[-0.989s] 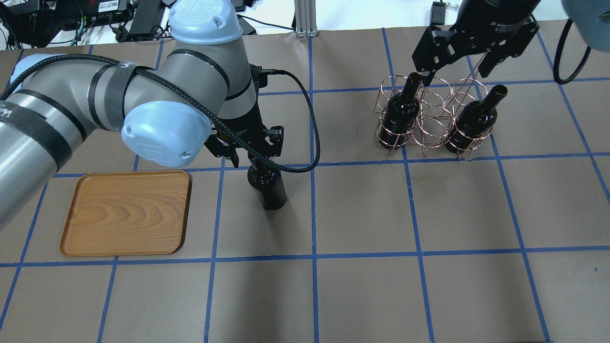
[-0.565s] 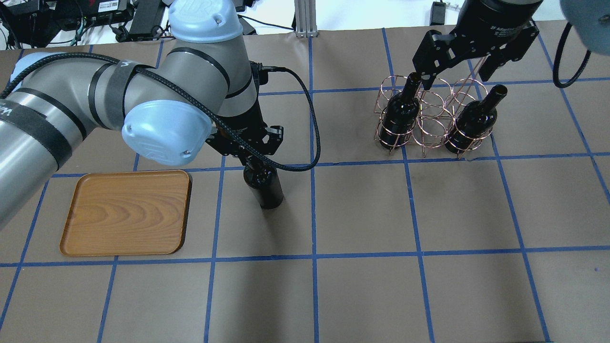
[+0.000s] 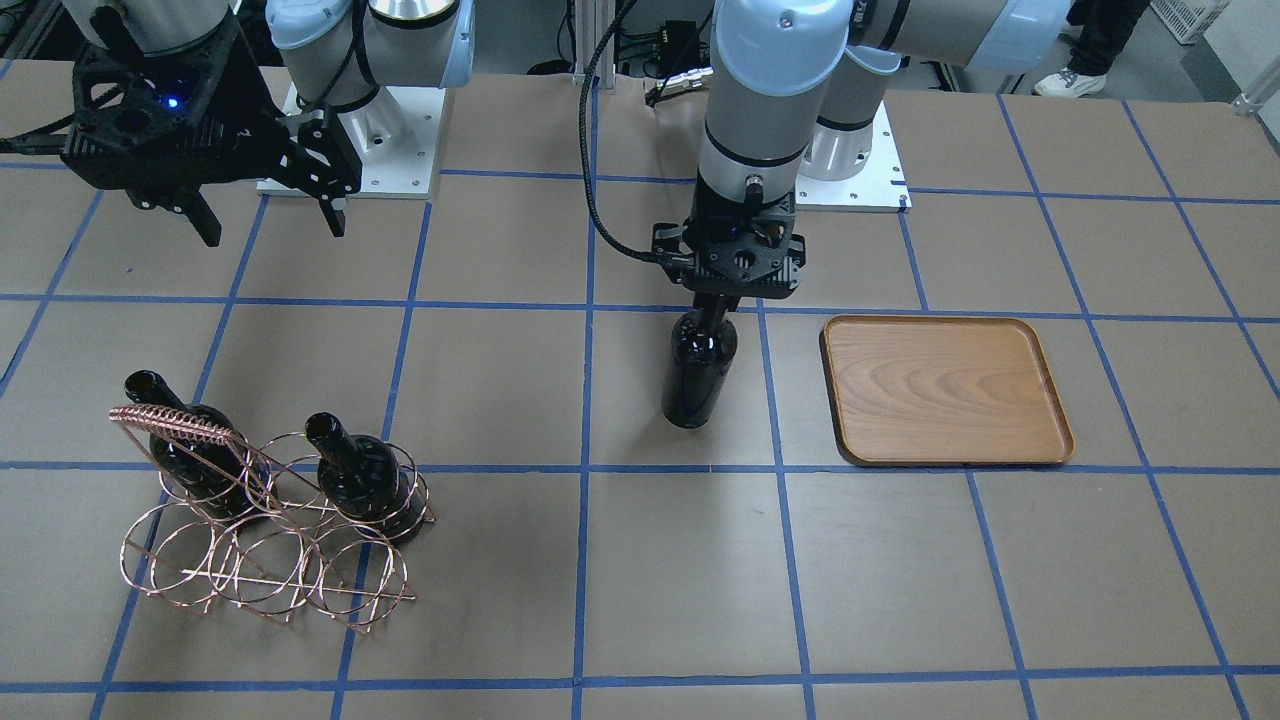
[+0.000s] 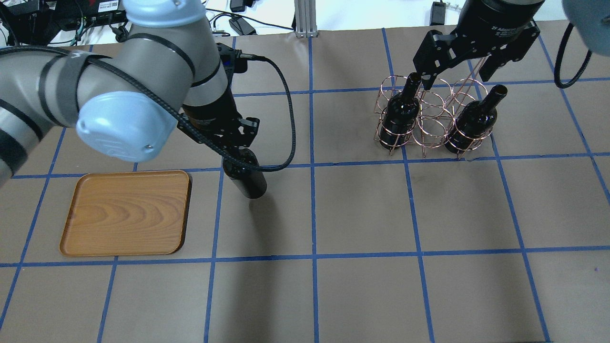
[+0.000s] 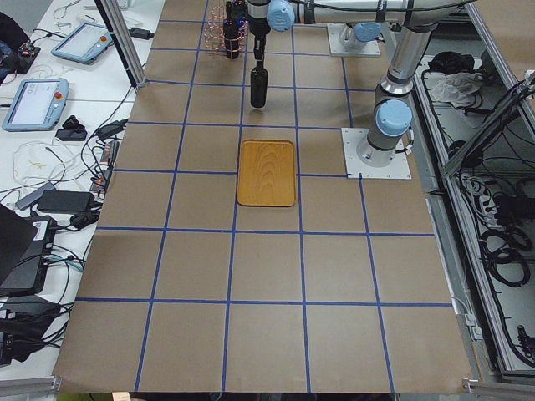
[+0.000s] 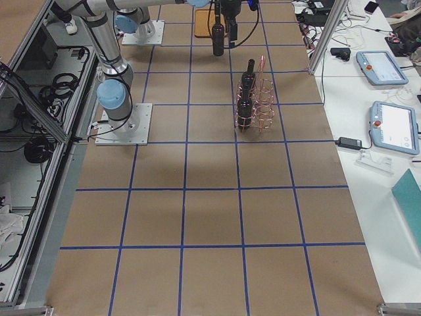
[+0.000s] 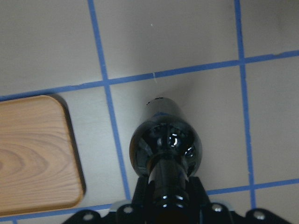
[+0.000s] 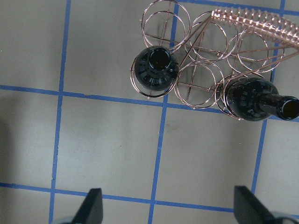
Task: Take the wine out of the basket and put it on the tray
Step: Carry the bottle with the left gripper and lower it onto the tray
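My left gripper (image 4: 237, 141) is shut on the neck of a dark wine bottle (image 4: 249, 180) and holds it upright close over the table, a little to the right of the wooden tray (image 4: 126, 212). In the front view the bottle (image 3: 700, 370) hangs beside the tray (image 3: 945, 390). The left wrist view shows the bottle (image 7: 166, 144) and a corner of the tray (image 7: 32, 154). The copper wire basket (image 4: 431, 116) holds two more bottles, one (image 4: 399, 114) and another (image 4: 472, 124). My right gripper (image 4: 455, 71) is open and empty above the basket's far side.
Blue tape lines grid the brown table. The basket (image 3: 260, 560) has a coiled handle bar. The right wrist view looks down on the basket (image 8: 210, 60) and its two bottles. Cables and tablets lie beyond the table's edges.
My left arm has carried the bottle leftward in the overhead view, closer to the tray. The right gripper has stayed open over the basket.
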Controlling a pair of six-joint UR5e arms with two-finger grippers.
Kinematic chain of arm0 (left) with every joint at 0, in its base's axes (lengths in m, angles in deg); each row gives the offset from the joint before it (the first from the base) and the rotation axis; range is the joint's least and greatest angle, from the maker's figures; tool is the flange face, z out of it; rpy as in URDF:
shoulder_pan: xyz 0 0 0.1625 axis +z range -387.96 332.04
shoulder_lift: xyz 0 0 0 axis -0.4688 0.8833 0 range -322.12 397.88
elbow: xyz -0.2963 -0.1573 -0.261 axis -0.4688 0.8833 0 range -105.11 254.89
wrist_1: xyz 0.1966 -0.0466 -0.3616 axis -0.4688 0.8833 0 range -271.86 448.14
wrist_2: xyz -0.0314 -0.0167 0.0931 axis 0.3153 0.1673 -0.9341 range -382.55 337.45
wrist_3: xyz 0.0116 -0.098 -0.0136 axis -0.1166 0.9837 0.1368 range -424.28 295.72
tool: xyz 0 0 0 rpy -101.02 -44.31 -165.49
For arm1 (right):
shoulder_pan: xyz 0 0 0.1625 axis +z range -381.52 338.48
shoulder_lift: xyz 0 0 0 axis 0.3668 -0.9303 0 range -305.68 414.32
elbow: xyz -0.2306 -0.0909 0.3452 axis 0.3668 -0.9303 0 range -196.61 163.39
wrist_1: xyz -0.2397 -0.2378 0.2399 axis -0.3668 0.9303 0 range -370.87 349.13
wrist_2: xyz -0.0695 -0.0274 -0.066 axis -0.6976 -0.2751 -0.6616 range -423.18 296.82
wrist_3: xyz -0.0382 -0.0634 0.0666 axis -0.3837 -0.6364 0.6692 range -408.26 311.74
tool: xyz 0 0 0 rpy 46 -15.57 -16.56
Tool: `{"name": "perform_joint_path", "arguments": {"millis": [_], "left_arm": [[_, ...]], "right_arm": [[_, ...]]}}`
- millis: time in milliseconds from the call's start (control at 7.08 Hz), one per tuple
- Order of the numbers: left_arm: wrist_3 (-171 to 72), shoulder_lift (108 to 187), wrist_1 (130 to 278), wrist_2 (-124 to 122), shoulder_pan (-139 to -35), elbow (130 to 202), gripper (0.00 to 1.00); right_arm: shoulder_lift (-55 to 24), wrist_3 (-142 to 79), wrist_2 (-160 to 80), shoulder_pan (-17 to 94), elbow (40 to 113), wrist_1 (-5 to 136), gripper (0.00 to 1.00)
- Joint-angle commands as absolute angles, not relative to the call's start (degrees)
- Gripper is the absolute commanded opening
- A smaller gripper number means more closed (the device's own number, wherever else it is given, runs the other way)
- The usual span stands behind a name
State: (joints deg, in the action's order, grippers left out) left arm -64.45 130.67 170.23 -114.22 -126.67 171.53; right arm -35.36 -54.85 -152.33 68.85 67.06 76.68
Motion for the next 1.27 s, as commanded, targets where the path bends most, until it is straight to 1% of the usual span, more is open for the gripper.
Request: {"name": "perform_joint_path", "arguments": {"millis": [0, 141, 424, 565, 848, 1130], "left_arm": [[-78.29, 127.11, 173.29, -118.49, -115.89, 172.01, 0.0], [-84.0, 125.87, 174.0, -121.65, -111.24, 172.8, 0.0], [-95.85, 123.67, 173.92, -121.16, -97.9, 176.39, 0.0], [-100.88, 123.23, 173.57, -120.9, -93.74, 177.71, 0.0], [-101.37, 122.78, 173.13, -120.89, -92.56, 180.0, 0.0], [-101.37, 122.87, 172.78, -120.46, -92.21, 180.01, 0.0]], "right_arm": [[-35.42, -54.5, -152.56, 68.74, 67.06, 76.41, 1.0], [-35.42, -54.68, -152.74, 68.66, 67.06, 76.58, 1.0], [-35.42, -54.68, -152.65, 68.65, 67.06, 76.85, 1.0], [-35.42, -54.68, -152.65, 68.65, 67.06, 76.5, 1.0], [-35.42, -54.59, -152.65, 68.65, 67.06, 76.49, 1.0], [-35.42, -54.42, -152.65, 68.65, 67.06, 76.5, 1.0]]}}
